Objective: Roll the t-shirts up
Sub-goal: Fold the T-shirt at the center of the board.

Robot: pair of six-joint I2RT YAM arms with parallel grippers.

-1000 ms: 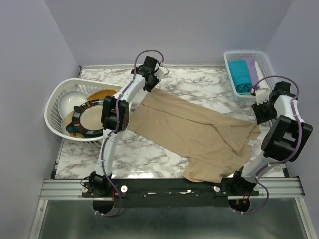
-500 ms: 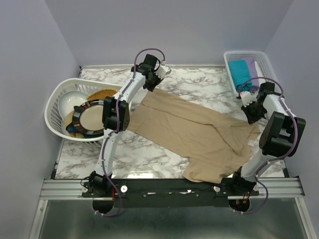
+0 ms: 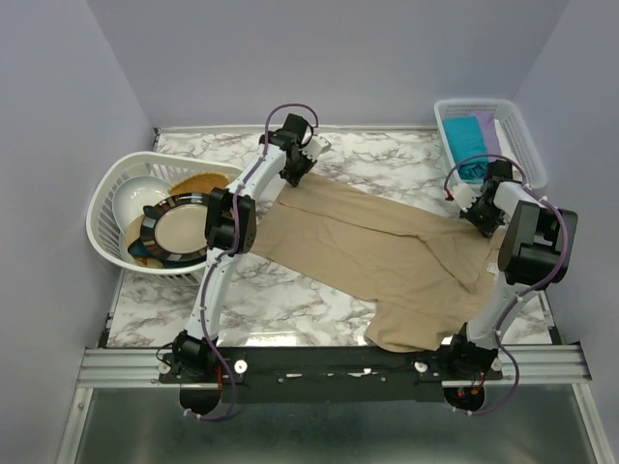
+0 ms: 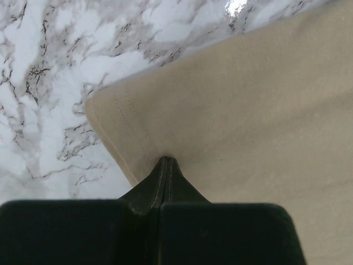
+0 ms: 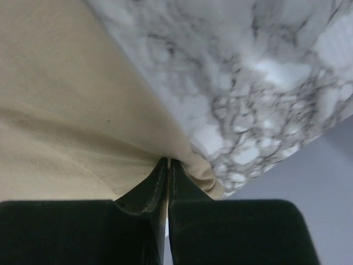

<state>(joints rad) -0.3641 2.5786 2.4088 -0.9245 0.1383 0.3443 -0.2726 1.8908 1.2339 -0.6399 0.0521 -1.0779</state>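
The left gripper (image 4: 166,160) has its jaws pressed together on the hemmed corner of the beige t-shirt (image 4: 248,110), near the middle of the table's far edge. The right gripper (image 5: 167,161) pinches a gathered fold at the shirt's edge, close to the table's (image 3: 271,290) right edge. Between them the shirt lies spread out, slanting down to the near right corner. A teal t-shirt (image 3: 467,145) and a lilac t-shirt (image 3: 490,135) lie in the rectangular basket (image 3: 517,121) at the far right corner. A round basket (image 3: 104,208) holding a plate (image 3: 174,227) sits at the left edge.
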